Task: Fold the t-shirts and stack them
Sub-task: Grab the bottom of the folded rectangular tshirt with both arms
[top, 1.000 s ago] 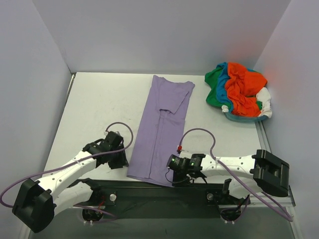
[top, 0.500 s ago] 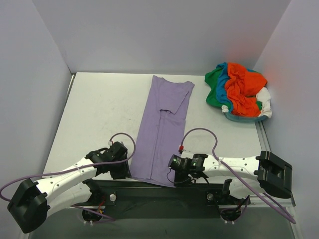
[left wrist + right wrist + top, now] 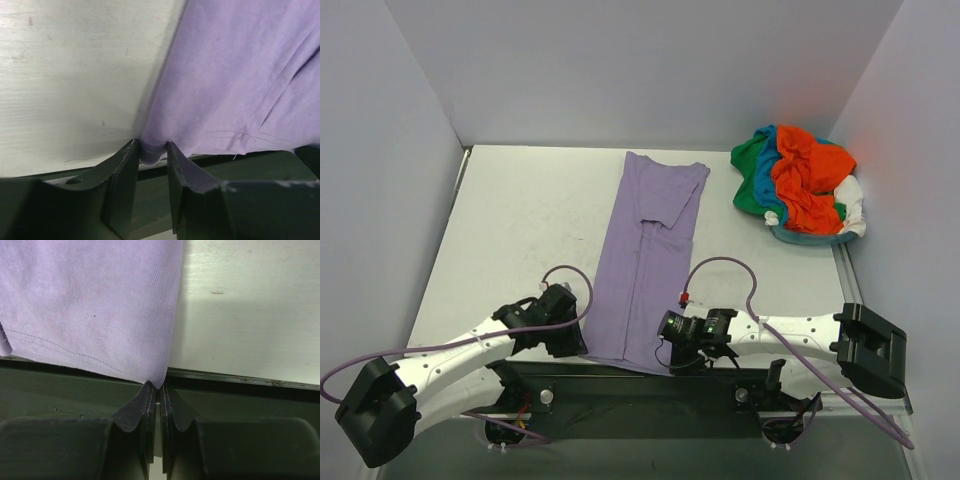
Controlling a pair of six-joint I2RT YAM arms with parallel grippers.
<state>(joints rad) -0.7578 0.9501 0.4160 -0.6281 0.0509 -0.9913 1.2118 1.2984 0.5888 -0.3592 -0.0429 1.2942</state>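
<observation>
**Item: purple shirt** (image 3: pixel 650 260). It is folded into a long strip and lies flat on the counter (image 3: pixel 520 230). The strip runs from 12 to 6 o'clock through the middle, and its near hem reaches the dark front rail.

**Change, left arm** (image 3: pixel 470 345). A second ago you had it standing off the strip at about 8 o'clock. It has since swung in toward 6, and the left jaws now sit on the strip's 7 o'clock corner. They have narrowed slightly and are closing on that corner, with cloth bunched between them.

**No change, right arm** (image 3: pixel 790 330). The right jaws stay clamped tight on the 5 o'clock corner.

**Item: remaining shirts** (image 3: pixel 800 185). Orange-red, green, teal and white shirts are heaped at 2 o'clock, well apart from the strip.

**Assessment.** You now hold the right near corner and are closing on the left, so the strip looks almost ready to be lifted and carried toward 12 o'clock for the crosswise fold. Keep the two corners level or the fold will likely skew. Stacking has not begun.
</observation>
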